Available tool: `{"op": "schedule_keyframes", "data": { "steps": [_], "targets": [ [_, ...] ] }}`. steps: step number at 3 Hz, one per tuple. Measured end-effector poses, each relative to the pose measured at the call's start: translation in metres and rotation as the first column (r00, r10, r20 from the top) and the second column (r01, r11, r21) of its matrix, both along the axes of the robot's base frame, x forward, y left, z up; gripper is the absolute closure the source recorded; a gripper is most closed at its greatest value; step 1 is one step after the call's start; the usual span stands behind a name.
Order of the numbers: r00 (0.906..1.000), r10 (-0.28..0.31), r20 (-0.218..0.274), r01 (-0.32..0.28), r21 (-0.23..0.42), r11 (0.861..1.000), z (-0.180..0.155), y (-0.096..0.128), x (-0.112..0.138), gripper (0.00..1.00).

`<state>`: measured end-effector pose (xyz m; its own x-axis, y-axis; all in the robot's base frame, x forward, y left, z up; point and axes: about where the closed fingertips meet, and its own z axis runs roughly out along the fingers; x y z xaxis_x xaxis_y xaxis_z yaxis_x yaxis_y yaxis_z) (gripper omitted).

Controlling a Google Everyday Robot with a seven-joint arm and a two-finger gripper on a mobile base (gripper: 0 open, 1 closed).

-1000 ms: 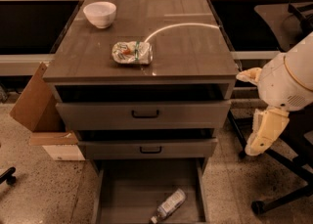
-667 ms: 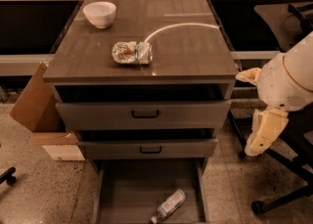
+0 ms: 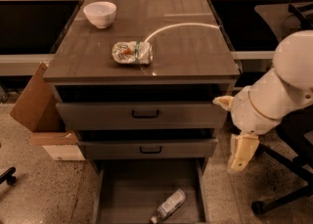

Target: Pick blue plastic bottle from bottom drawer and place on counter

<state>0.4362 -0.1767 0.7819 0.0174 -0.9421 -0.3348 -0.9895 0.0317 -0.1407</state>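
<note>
The blue plastic bottle [image 3: 169, 204] lies on its side on the floor of the open bottom drawer [image 3: 122, 193], near the drawer's front right, cap toward the lower left. The counter [image 3: 190, 52] is the grey-brown wood-grain cabinet top with a curved white line. My white arm comes in from the right, and my gripper [image 3: 241, 152] hangs pointing down beside the cabinet's right side, level with the middle drawer. It is above and to the right of the bottle, well apart from it, and holds nothing.
A white bowl [image 3: 100, 13] stands at the counter's back left and a wrinkled snack packet [image 3: 132, 52] lies near its middle. The two upper drawers [image 3: 142, 115] with black handles are slightly open. A cardboard box [image 3: 41, 115] stands left of the cabinet and a chair base [image 3: 281, 189] at the right.
My arm and gripper have moved left and down, closer to the cabinet's right side. The bottle and the things on the counter have not moved.
</note>
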Motion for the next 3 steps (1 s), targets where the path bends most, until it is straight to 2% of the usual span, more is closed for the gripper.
{"op": "schedule_keyframes", "data": {
  "steps": [1,2,3],
  "targets": [
    [0.9985,0.051,-0.018,-0.051,0.006,0.999,-0.054,0.015,-0.002,0.0],
    [0.9957,0.072,-0.059,-0.069,0.047,0.996,-0.109,0.027,-0.009,0.0],
    [0.9862,0.085,-0.142,-0.067,0.13,0.989,-0.17,0.042,-0.019,0.0]
  ]
}}
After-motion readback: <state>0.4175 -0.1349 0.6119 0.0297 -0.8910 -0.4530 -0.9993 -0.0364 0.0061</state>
